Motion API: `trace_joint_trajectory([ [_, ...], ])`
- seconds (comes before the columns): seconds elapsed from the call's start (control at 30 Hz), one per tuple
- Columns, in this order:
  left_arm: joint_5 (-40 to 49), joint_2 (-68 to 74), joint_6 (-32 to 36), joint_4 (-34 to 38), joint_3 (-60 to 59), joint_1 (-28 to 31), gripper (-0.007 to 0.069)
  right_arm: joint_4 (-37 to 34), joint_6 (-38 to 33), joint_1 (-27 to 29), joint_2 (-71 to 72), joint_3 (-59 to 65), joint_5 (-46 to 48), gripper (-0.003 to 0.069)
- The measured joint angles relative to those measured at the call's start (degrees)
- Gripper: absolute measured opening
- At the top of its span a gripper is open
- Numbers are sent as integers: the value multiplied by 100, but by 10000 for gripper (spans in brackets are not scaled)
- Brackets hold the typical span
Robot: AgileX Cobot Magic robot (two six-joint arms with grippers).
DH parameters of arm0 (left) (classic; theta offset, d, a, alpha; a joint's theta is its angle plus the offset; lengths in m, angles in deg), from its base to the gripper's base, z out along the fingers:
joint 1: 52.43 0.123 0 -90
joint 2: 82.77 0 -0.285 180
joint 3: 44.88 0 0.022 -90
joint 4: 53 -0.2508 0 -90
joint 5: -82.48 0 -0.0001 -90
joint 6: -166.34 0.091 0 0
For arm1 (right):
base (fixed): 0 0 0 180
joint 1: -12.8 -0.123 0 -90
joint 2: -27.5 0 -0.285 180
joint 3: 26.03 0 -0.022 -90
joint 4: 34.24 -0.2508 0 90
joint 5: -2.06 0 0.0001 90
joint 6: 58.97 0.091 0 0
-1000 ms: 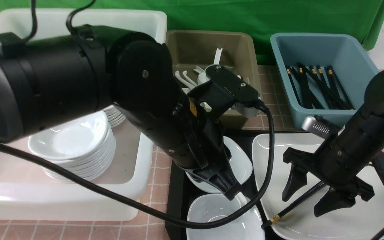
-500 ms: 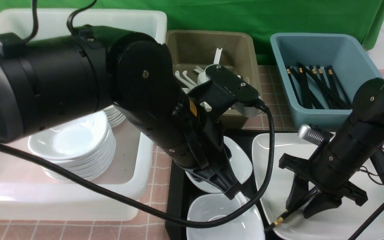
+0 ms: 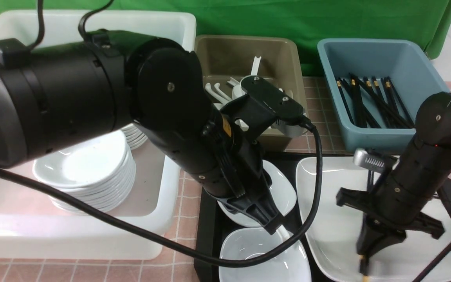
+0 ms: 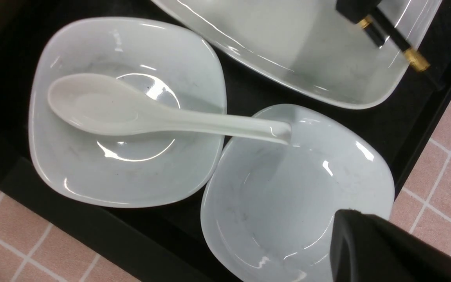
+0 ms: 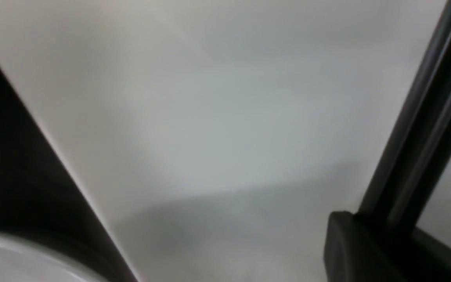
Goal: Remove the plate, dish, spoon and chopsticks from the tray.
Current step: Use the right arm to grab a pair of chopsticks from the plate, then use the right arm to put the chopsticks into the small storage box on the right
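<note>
Closed on two chopsticks (image 4: 392, 31), the right gripper (image 3: 363, 252) hangs over the one plate (image 3: 327, 219), its jaws drawn together with only the black sticks between them. Both sticks have a gold band, and the banded ends poke out past the fingertips toward the robot's own side. One left gripper (image 3: 274, 227) is shut, with nothing in its jaws, and hovers over two small dishes, one far (image 3: 280, 192) and one near (image 3: 264, 250). One spoon (image 4: 104, 105) lies across the pair: its bowl sits in the far dish, while its handle passes over both rims and ends above the near one. These two dishes sit side by side on the one tray (image 3: 206, 243), and the plate is on the same tray, just to their right in the front view. Three tubs stand around it. A white tub (image 3: 165, 196) on the left holds at least two stacks of white dishes, one partly hidden by the left arm. An olive tub (image 3: 249, 43) beyond the tray holds several white spoons, too overlapped to count. One blue tub (image 3: 378, 137), to its right, holds many gold-banded black chopsticks, crossed too closely for a sure count.
</note>
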Motion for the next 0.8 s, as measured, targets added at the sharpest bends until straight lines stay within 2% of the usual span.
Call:
trace_joint_trajectory([
  [0.43, -113, 0, -98, 225, 0, 0, -5, 169, -212, 0, 1442, 131, 956, 97],
  [0.8, -288, 0, -109, 563, 0, -7, -3, 158, -345, -31, 1696, 208, 1366, 97],
])
